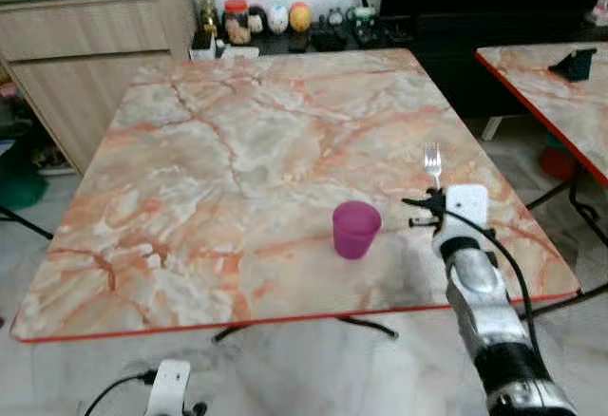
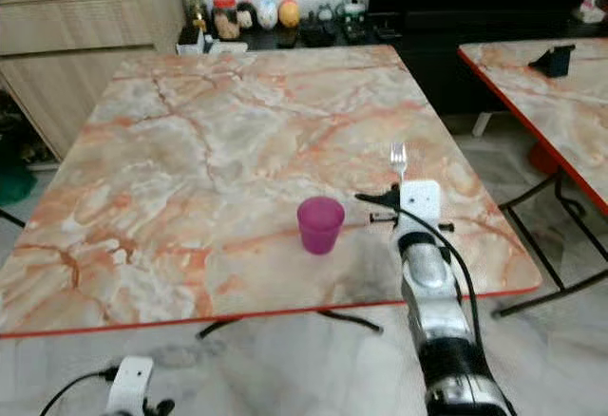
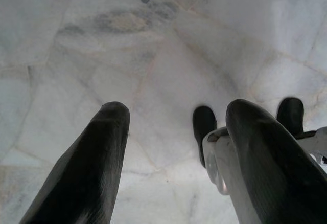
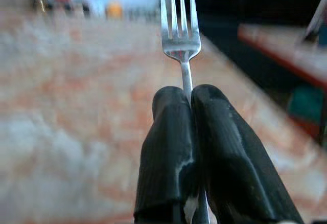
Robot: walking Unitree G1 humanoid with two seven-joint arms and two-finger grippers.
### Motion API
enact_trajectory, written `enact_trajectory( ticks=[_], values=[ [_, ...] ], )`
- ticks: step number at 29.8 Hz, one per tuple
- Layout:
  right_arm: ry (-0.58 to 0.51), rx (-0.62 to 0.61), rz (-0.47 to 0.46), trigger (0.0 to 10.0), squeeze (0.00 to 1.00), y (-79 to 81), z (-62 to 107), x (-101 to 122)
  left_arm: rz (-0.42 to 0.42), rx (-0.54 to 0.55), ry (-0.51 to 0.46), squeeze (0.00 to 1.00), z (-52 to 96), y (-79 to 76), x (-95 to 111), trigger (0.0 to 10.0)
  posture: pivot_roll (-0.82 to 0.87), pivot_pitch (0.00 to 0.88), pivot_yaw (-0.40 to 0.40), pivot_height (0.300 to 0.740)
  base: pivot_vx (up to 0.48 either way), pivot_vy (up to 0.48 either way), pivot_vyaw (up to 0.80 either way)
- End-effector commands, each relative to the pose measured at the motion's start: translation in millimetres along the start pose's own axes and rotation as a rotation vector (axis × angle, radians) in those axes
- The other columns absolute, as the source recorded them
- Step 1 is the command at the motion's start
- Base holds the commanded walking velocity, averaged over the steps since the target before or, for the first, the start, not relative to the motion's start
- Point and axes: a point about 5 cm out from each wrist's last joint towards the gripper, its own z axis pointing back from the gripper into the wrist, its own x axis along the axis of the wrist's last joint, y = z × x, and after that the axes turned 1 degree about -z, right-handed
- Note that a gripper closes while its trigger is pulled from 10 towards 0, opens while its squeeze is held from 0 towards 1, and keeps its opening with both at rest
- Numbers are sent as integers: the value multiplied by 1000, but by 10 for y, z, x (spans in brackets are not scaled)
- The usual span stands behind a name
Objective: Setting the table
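A silver fork stands with its tines pointing forward and up, its handle pinched between the two black fingers of the right gripper, which are pressed together on it with no gap left. In the head views the fork rises just ahead of the gripper, held above the near right part of the bench, a large square top of marbled orange and cream stone with a thin red edge. The silver right arm reaches in over the near edge, a black cable running along it.

Just to the left of the gripper, near but apart from it, a purple cup stands upright on the bench, its mouth open upward.

The left gripper hangs low beside the bench's near edge, over a pale marble floor. Its two fingers are spread well apart and hold nothing. A white part of the left arm shows at the bottom of the left eye view.

Beyond the far edge of the bench, a row of small jars and egg-shaped ornaments sits on a low dark shelf. A wooden cabinet stands at the far left. To the right, a second bench with the same stone top carries a small dark object.
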Motion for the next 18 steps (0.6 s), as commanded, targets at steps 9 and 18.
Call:
enact_trajectory(
  ticks=[9, 18],
  values=[
    [-246, -36, 85, 10000, 0, -90, 178, 440, -27, 11, 16, 0, 7, 17, -39, 10000, 16, 0, -1, 740, 0, 0, 0],
    [-255, -63, 76, 10000, 0, -53, 265, 520, -56, 32, 15, 0, 15, 39, -58, 10000, 11, 0, 5, 740, 0, -29, 0]
  ],
)
